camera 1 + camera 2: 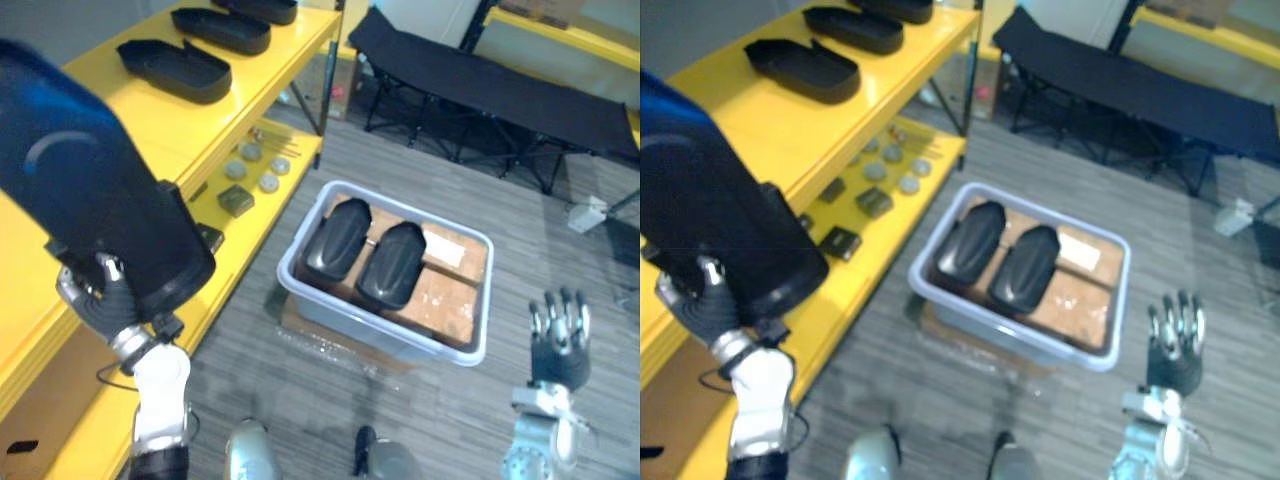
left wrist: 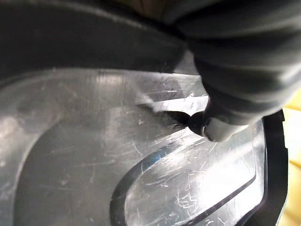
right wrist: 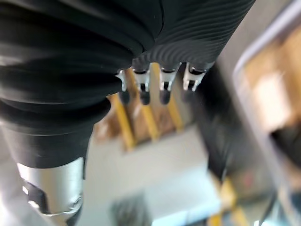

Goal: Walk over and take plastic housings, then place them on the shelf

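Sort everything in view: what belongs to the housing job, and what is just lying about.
Job: held housing in the left hand; right hand, free; tub housings; grey tub; shelved housings; yellow shelf.
Lying about: small parts on the lower shelf; black cot; white box on the floor.

No text, number or sign is legible to me. The black plastic housing gripped in my left hand bears none; the white paper label in the grey plastic bin to the left of my right hand is unreadable.
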Tool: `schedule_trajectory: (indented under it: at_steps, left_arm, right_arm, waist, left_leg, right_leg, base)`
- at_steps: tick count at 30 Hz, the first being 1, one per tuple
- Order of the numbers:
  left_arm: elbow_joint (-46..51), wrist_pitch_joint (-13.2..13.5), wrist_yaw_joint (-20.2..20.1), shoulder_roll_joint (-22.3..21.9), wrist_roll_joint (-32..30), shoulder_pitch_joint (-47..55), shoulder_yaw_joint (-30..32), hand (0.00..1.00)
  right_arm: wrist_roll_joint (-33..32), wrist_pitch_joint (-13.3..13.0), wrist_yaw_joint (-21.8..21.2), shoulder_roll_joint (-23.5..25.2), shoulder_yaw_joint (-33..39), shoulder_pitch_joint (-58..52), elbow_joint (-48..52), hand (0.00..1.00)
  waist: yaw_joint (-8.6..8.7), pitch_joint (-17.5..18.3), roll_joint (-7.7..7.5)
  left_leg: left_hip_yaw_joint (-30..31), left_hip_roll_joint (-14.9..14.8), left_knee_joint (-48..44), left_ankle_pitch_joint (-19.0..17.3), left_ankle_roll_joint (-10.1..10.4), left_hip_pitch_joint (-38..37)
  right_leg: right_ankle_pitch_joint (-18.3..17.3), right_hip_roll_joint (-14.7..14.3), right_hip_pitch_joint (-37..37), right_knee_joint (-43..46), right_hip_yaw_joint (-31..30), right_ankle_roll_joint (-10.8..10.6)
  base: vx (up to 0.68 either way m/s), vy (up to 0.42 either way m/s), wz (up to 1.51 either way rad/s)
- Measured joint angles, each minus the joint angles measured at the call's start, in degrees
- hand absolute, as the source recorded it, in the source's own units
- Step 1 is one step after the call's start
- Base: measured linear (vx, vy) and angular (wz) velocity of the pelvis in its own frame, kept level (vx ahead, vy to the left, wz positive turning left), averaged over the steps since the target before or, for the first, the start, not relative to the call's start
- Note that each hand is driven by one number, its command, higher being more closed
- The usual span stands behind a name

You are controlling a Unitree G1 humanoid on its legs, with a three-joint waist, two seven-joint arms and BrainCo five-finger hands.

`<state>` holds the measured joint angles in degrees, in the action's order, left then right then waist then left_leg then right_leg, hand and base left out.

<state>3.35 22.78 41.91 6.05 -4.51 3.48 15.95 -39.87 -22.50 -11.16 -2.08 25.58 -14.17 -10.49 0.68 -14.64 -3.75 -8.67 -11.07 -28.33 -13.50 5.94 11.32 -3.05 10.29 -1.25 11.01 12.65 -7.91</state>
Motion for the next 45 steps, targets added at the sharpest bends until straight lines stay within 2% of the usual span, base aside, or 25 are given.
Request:
schedule_trajectory:
  at_steps: [2, 6, 11, 12, 13, 16, 17, 20, 22, 24, 26, 27, 29, 32, 34, 36, 37, 38, 39, 40, 41, 42, 43, 44, 45]
  left_arm:
    - [0.5, 0.4, -0.3, 0.0, 1.1, 1.7, 1.0, 1.00]
    - [4.6, 0.4, -0.6, -1.1, 2.2, 6.9, 5.9, 1.00]
    - [8.8, 0.3, -0.8, -3.5, 2.3, 13.5, 19.1, 1.00]
    - [9.1, 0.3, -1.0, -3.8, 2.3, 14.4, 20.7, 1.00]
    - [9.3, 0.6, -1.8, -4.7, 2.4, 16.1, 23.8, 1.00]
    - [9.3, 1.4, -4.8, -6.9, 4.7, 20.8, 30.3, 1.00]
    - [9.4, 2.3, -5.7, -8.2, 6.3, 22.9, 32.5, 1.00]
    - [10.1, 3.7, -8.8, -11.5, 9.8, 25.0, 34.6, 1.00]
    - [10.4, 4.9, -10.0, -13.1, 11.6, 25.4, 34.6, 1.00]
    - [12.3, 5.3, -12.0, -13.7, 13.5, 25.2, 34.3, 1.00]
    - [15.0, 5.7, -14.2, -13.1, 13.6, 24.0, 34.0, 1.00]
    - [15.6, 5.8, -16.0, -11.9, 13.7, 22.5, 33.2, 1.00]
    - [15.7, 5.8, -18.5, -10.6, 14.5, 20.8, 32.1, 1.00]
    - [15.9, 5.8, -20.0, -10.4, 15.9, 18.5, 31.5, 1.00]
    - [15.9, 5.8, -20.6, -8.3, 15.8, 17.1, 28.3, 1.00]
    - [16.0, 5.8, -22.2, -5.0, 15.7, 14.5, 25.1, 1.00]
    - [16.0, 5.7, -23.1, -3.7, 15.6, 12.6, 23.0, 1.00]
    - [16.0, 5.3, -24.5, -3.0, 15.4, 10.5, 21.2, 1.00]
    - [16.0, 5.3, -24.7, -2.7, 15.4, 10.1, 21.1, 1.00]
    - [16.0, 5.2, -25.4, -1.3, 15.6, 9.4, 21.1, 1.00]
    - [15.8, 4.9, -26.3, -1.1, 15.8, 9.1, 20.3, 1.00]
    - [15.8, 4.9, -26.7, -1.1, 15.9, 9.1, 19.5, 1.00]
    - [15.8, 4.9, -27.5, -1.1, 16.0, 9.6, 18.2, 1.00]
    - [15.8, 4.9, -28.7, -0.8, 16.1, 10.2, 17.0, 1.00]
    - [15.8, 4.9, -29.2, -0.8, 16.2, 10.2, 16.4, 1.00]
  right_arm:
    - [1.4, -0.3, -0.2, -0.1, 0.4, 0.3, 0.0, 0.00]
    - [5.4, -0.1, 0.0, -1.1, -3.9, 4.8, 0.3, 0.00]
    - [7.2, 0.1, 1.0, -2.3, -15.8, 13.9, -2.1, 0.00]
    - [7.2, 0.1, 1.2, -2.3, -16.7, 15.2, -3.2, 0.00]
    - [7.3, 0.1, 1.7, -2.1, -18.5, 17.2, -4.9, 0.00]
    - [9.5, 0.0, 3.8, -1.1, -23.7, 19.5, -6.9, 0.00]
    - [11.5, -0.1, 4.7, 0.1, -25.4, 20.2, -6.9, 0.00]
    - [14.5, 0.1, 6.5, 1.0, -28.4, 23.2, -8.6, 0.00]
    - [15.9, 0.3, 7.2, 0.9, -28.7, 24.4, -8.8, 0.00]
    - [16.0, 0.7, 8.4, 0.5, -28.5, 24.3, -8.7, 0.00]
    - [16.2, 2.0, 9.2, -0.9, -28.2, 23.5, -8.1, 0.00]
    - [16.3, 2.8, 10.0, -2.0, -27.5, 22.6, -7.7, 0.00]
    - [17.3, 2.9, 11.0, -3.2, -26.5, 21.6, -7.7, 0.00]
    - [18.5, 3.0, 11.0, -3.4, -25.3, 20.7, -5.3, 0.00]
    - [18.8, 2.6, 10.9, -3.4, -24.2, 17.9, -2.9, 0.00]
    - [20.0, 2.5, 11.2, -3.3, -22.4, 14.9, -1.5, 0.00]
    - [20.5, 1.8, 11.3, -3.4, -21.5, 13.3, -1.0, 0.00]
    - [20.5, 0.2, 11.4, -3.4, -20.7, 12.1, 0.3, 0.00]
    - [20.5, -0.1, 11.4, -3.4, -20.6, 12.1, 0.7, 0.00]
    - [20.5, -1.5, 11.4, -3.5, -20.5, 13.4, 2.1, 0.00]
    - [20.4, -2.7, 11.3, -4.4, -19.9, 14.9, 2.6, 0.00]
    - [20.5, -3.1, 11.4, -5.1, -19.6, 15.9, 2.7, 0.00]
    - [20.5, -3.3, 11.6, -6.1, -18.9, 17.7, 2.7, 0.00]
    - [20.4, -3.3, 12.0, -6.7, -18.4, 18.6, 2.7, 0.00]
    - [20.4, -3.3, 12.3, -6.9, -18.4, 18.7, 2.7, 0.00]
  waist:
    - [-0.03, 0.5, 0.38]
    - [-2.26, 2.0, 2.22]
    - [-9.41, 3.4, 4.30]
    - [-10.13, 3.5, 4.43]
    - [-12.11, 3.7, 4.59]
    - [-16.61, 4.3, 3.74]
    - [-18.49, 4.8, 2.81]
    - [-21.28, 5.3, 1.72]
    - [-21.88, 5.7, 1.17]
    - [-21.76, 6.1, 0.78]
    - [-19.93, 6.2, 0.44]
    - [-18.62, 6.1, 0.24]
    - [-18.66, 6.3, 0.02]
    - [-18.49, 5.9, 0.25]
    - [-16.76, 5.6, 0.58]
    - [-14.35, 5.2, 0.98]
    - [-12.98, 5.1, 1.03]
    - [-12.33, 4.7, 0.77]
    - [-12.35, 4.5, 0.58]
    - [-12.52, 3.1, -0.99]
    - [-12.42, 2.2, -0.79]
    - [-12.44, 1.7, 0.09]
    - [-12.35, 0.4, 2.05]
    - [-12.16, -0.6, 3.21]
    - [-12.07, -0.7, 3.45]
  left_leg:
    - [0.3, 0.5, 0.6, -0.2, 0.3, -0.5]
    - [3.4, 3.0, 3.9, 1.6, 0.0, -0.4]
    - [11.2, 7.0, 7.1, 4.5, -0.2, -0.3]
    - [12.3, 7.5, 7.1, 4.6, -0.3, -0.3]
    - [14.6, 8.7, 7.5, 4.9, -0.4, -0.3]
    - [19.4, 11.0, 7.7, 5.3, -0.6, -0.2]
    - [20.6, 11.9, 7.6, 5.3, -0.6, 0.3]
    - [22.5, 13.1, 6.6, 5.2, -0.7, 0.7]
    - [22.6, 13.8, 6.5, 4.9, -1.2, 0.8]
    - [22.6, 14.5, 5.4, 4.1, -2.0, 2.1]
    - [19.5, 13.3, 3.1, 3.4, -3.1, 4.7]
    - [15.5, 11.7, 2.5, 3.6, -3.3, 5.5]
    - [14.3, 12.2, 2.8, 4.1, -3.7, 5.5]
    - [14.6, 12.5, 4.1, 5.0, -4.6, 5.8]
    - [17.5, 13.9, 5.5, 6.7, -5.2, 5.5]
    - [22.2, 14.6, 9.5, 9.3, -5.2, 4.3]
    - [24.7, 14.4, 12.6, 11.4, -4.9, 3.4]
    - [25.7, 14.3, 15.3, 13.6, -4.0, 2.7]
    - [25.5, 14.3, 15.5, 14.0, -3.5, 2.8]
    - [24.3, 15.1, 15.6, 14.6, -2.7, 3.3]
    - [23.9, 15.0, 14.8, 14.8, -2.2, 4.7]
    - [23.7, 14.2, 14.7, 14.9, -1.9, 5.4]
    - [22.9, 12.3, 15.1, 14.9, -1.9, 6.0]
    - [19.1, 9.9, 16.0, 15.1, -1.8, 5.8]
    - [17.5, 9.1, 16.3, 15.3, -1.9, 5.9]
  right_leg:
    - [0.0, 0.1, -1.0, -1.0, 0.2, 0.0]
    - [-0.2, 1.3, -3.1, -3.1, 4.0, -0.3]
    - [-1.5, 2.7, -8.0, -3.4, 13.4, -1.1]
    - [-1.5, 2.7, -8.7, -3.4, 14.6, -1.0]
    - [-1.5, 3.0, -10.2, -3.4, 16.7, -1.0]
    - [-1.5, 3.7, -12.8, -2.4, 20.7, -0.9]
    - [-1.5, 4.0, -13.1, -2.0, 21.8, -0.9]
    - [-0.9, 4.2, -14.5, -0.9, 23.5, -0.4]
    - [-0.8, 4.6, -14.8, -0.7, 23.5, -0.3]
    - [-0.8, 4.8, -15.0, -0.9, 24.1, -0.3]
    - [-0.7, 4.3, -16.8, -1.3, 28.1, -0.4]
    - [-0.7, 4.3, -18.2, -1.5, 29.9, -0.4]
    - [-0.4, 5.4, -18.4, -1.1, 30.1, -0.3]
    - [0.6, 6.6, -16.1, 2.6, 28.6, 0.6]
    - [1.5, 7.1, -13.8, 8.2, 22.3, 1.8]
    - [-2.8, 5.5, -11.3, 13.1, 14.9, 2.8]
    - [-8.9, 3.3, -9.8, 13.3, 11.6, 2.6]
    - [-11.4, 1.5, -7.7, 10.2, 10.1, 3.5]
    - [-11.4, 1.4, -7.2, 9.0, 10.1, 3.7]
    - [-9.7, 1.0, -5.4, 4.8, 9.7, 3.4]
    - [-10.6, 0.5, -5.6, 3.1, 9.6, 0.9]
    - [-10.5, -0.1, -5.4, 1.9, 9.5, 0.6]
    - [-9.8, -1.6, -4.9, 0.8, 9.2, 0.8]
    - [-9.6, -2.3, -4.8, 0.8, 9.2, 1.2]
    - [-9.6, -2.4, -4.7, 0.8, 9.2, 1.2]
  base:
    - [0.01, 0.013, 0.07]
    - [0.02, -0.008, 0.43]
    - [0.06, -0.031, 0.93]
    - [0.05, 0.002, 0.97]
    - [0.09, 0.024, 1.11]
    - [0.10, 0.034, 1.00]
    - [0.09, 0.031, 0.74]
    - [0.05, 0.015, 0.59]
    - [-0.01, 0.037, 0.19]
    - [-0.03, 0.053, 0.28]
    - [-0.04, 0.032, 0.81]
    - [-0.02, 0.022, 1.01]
    - [0.04, 0.062, 0.52]
    - [0.01, 0.085, 0.14]
    - [-0.02, 0.017, 0.75]
    - [-0.03, -0.106, 1.12]
    - [-0.07, -0.165, 0.98]
    - [-0.08, -0.159, 0.73]
    - [-0.10, -0.161, 0.19]
    - [-0.12, -0.184, -0.13]
    - [-0.12, -0.182, -0.19]
    - [-0.14, -0.160, -0.21]
    - [-0.16, -0.122, -0.21]
    - [-0.16, -0.119, -0.12]
    - [-0.11, -0.106, -0.01]
